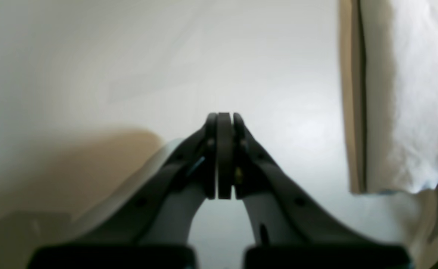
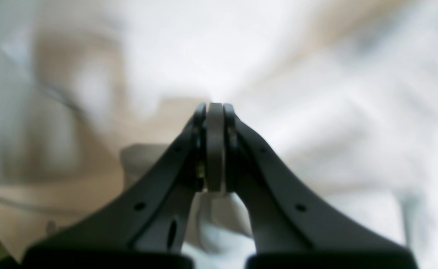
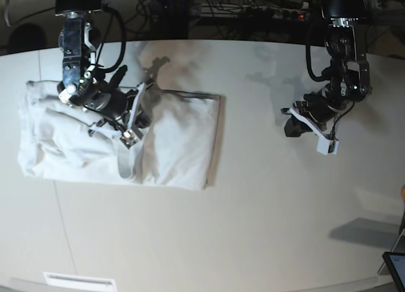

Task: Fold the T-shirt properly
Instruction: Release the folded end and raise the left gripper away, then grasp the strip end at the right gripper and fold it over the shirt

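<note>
We see the T-shirt lying partly folded on the tabletop's left half in the base view, the right gripper clenched empty just above it — the left gripper clenched too, well apart over bare tabletop.

In the right wrist view the T-shirt is blurred beyond detail.
</note>
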Motion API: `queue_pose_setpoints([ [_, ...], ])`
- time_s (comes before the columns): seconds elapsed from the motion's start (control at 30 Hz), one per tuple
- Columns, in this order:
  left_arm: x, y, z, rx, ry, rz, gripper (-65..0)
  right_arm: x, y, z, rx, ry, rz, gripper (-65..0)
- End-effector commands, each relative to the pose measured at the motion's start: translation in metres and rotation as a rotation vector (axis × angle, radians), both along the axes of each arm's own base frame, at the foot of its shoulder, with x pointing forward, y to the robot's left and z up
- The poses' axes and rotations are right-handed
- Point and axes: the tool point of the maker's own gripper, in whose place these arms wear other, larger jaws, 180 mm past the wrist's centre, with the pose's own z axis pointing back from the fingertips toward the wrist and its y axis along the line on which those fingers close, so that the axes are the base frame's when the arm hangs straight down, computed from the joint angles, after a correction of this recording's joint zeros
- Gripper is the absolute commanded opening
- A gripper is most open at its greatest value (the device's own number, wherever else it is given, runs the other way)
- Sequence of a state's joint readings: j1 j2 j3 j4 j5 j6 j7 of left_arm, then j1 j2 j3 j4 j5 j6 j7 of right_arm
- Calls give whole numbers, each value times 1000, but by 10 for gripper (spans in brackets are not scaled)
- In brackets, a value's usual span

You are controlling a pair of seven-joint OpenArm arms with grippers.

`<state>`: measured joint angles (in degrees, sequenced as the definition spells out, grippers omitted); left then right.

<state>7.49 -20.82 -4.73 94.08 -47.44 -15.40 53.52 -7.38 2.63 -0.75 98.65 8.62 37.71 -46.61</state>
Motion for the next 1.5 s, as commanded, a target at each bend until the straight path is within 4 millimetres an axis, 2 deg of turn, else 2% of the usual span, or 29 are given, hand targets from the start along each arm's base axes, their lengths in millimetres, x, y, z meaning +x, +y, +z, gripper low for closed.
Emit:
queue_pose_setpoints([
  [0.0, 10, 4, 15, 2, -53, -3, -650, 10, -2, 12, 26, -47, -12, -634],
  [0.07, 10, 4, 15, 2, -53, -3, -650, 12, -20, 12, 2, -49, -40, -634],
  [0.27, 10, 5, 15, 4, -55, -2, -650, 11, -50, 0, -22, -17, -110, -634],
  [0.37, 10, 5, 15, 4, -55, -2, -650, 12, -52, 2, -23, -22, -114, -634],
  [0.43, 10, 5, 15, 4, -55, -2, -650, 16, -49, 14, -27, -62, -88, -634],
  [0.57, 10, 4, 15, 1, -55, -2, -650, 26, -37, 59, -28, -198, -58, -634],
  [0.63, 10, 4, 15, 1, -55, -2, -650, 27, -18, 79, 0, -254, -30, -634],
  [0.67, 10, 4, 15, 1, -55, -2, -650, 26, -12, 83, -1, -259, -15, -634],
  [0.93, 10, 3, 15, -1, -54, -1, -650, 11, 52, 68, 24, -179, 152, -634],
  [1.07, 10, 3, 14, -1, -53, -3, -650, 6, 66, 58, 53, -132, 149, -634],
  [1.23, 10, 3, 14, -1, -52, -2, -650, 0, 64, 43, 86, -60, 26, -634],
  [1.4, 11, 3, 15, -1, -57, 0, -650, 4, 43, 16, 75, 31, -127, -634],
  [1.47, 11, 3, 15, -1, -57, 0, -650, 10, 29, 14, 74, 26, -184, -634],
])
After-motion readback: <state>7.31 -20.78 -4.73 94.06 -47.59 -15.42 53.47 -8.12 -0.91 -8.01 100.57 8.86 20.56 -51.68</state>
